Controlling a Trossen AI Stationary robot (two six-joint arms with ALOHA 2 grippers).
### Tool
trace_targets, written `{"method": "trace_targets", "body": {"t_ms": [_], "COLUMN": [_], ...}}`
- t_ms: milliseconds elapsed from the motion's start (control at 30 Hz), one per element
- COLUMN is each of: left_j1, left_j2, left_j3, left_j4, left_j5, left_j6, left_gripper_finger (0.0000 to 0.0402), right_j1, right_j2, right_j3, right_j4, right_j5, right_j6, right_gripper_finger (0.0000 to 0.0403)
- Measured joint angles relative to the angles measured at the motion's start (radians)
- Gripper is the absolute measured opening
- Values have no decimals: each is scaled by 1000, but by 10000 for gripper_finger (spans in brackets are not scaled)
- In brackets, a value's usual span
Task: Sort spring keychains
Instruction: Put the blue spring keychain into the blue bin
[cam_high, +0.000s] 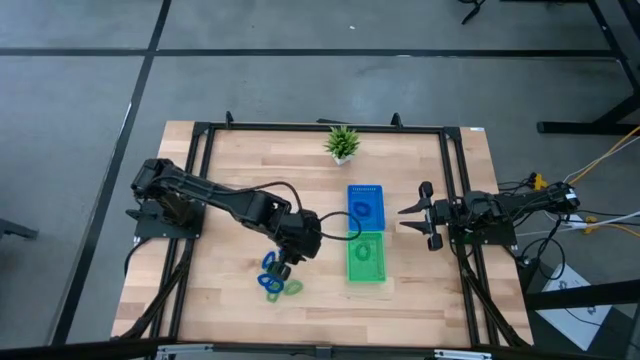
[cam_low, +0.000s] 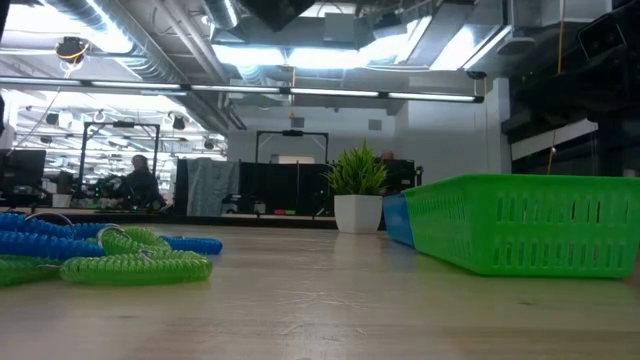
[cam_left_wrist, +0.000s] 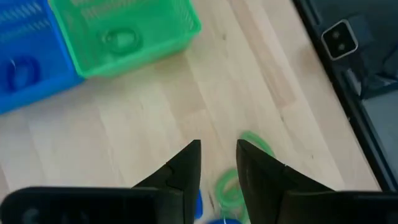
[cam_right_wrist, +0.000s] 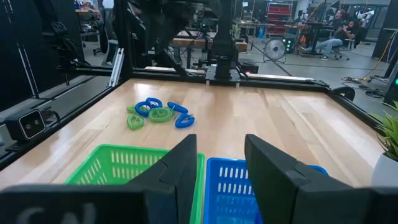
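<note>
A pile of spring keychains (cam_high: 275, 283), blue and light green coils, lies on the wooden table near its front, left of the trays. In the low view the pile (cam_low: 100, 255) rests flat on the tabletop. My left gripper (cam_high: 282, 270) hovers just above the pile, slanting down. Its fingers (cam_left_wrist: 217, 146) stand a little apart with nothing between them, and green coils (cam_left_wrist: 231, 186) show on the table below. One green keychain (cam_left_wrist: 121, 40) lies in the green tray (cam_high: 366, 258). One blue keychain (cam_left_wrist: 18, 71) lies in the blue tray (cam_high: 365, 205). My right gripper (cam_high: 412, 212) waits open at the right, level.
A small potted plant (cam_high: 342, 143) stands at the table's far edge. The two trays sit side by side at the middle, the blue one farther back. A dark metal frame (cam_high: 455, 200) runs around the table. Bare wood lies between the pile and the trays.
</note>
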Motion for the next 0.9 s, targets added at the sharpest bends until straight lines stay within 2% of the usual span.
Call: {"method": "trace_targets", "body": {"t_ms": [200, 333, 500, 767, 900], "left_j1": [2, 2, 11, 17, 17], "left_j2": [0, -12, -80, -190, -192], "left_j3": [-2, -58, -204, -492, -592], "left_j4": [-50, -47, 15, 222, 304], "left_j5": [-2, -2, -3, -8, -72], "left_j6": [-21, -23, -73, -140, -149], "left_gripper_finger": [97, 97, 97, 97, 97], "right_j1": [0, 0, 0, 0, 0], "right_j2": [0, 0, 0, 0, 0], "right_j3": [0, 0, 0, 0, 0], "right_j4": [0, 0, 0, 0, 0], "right_j5": [0, 0, 0, 0, 0], "right_j6": [0, 0, 0, 0, 0], "right_gripper_finger": [136, 136, 136, 136, 136]}}
